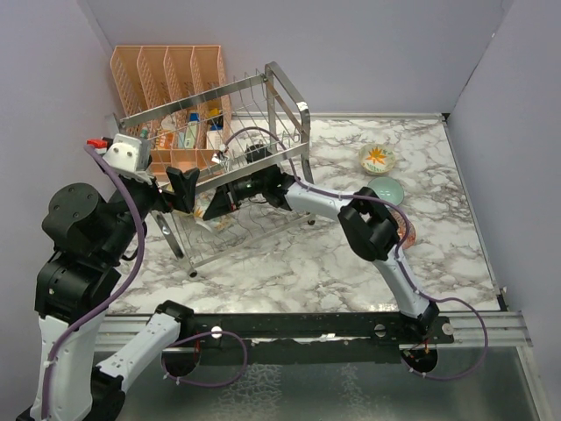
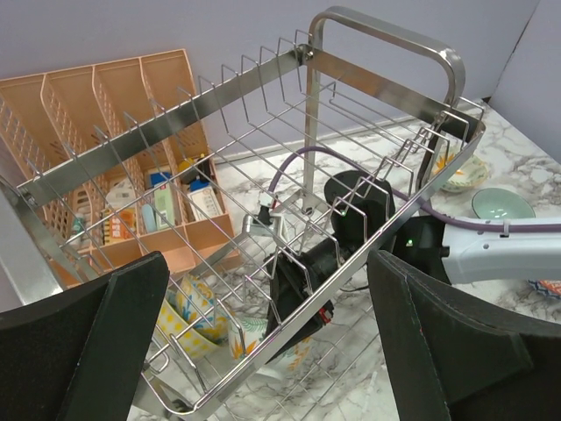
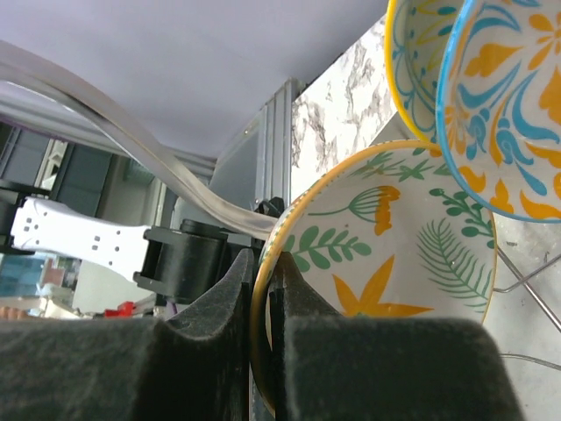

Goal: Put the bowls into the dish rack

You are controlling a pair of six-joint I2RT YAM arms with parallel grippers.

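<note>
Grips rim of green-leaf bowl [image 3: 386,246] in right pincer [image 3: 261,289] inside dish rack [image 1: 294,107]; hovers with left pincer [image 2: 267,294] open just outside dish rack

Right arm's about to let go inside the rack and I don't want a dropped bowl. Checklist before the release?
1. Right pincer grip on the green-leaf ceramic bowl: ok, clamped on its rim.
2. Bowl inside the chrome wire dish rack: ok, the arm reaches under the upper tier. Seated between tines: cannot tell.
3. Gap to the blue-and-orange patterned bowl: cannot tell, they overlap in the wrist view.
4. Left pincer clear: ok, open, empty, outside the rack.
5. Purple cable free of the wires: cannot tell.
6. All bowls loaded: not ok, orange-flower bowl and pale teal bowl sit on the marble table.
</note>
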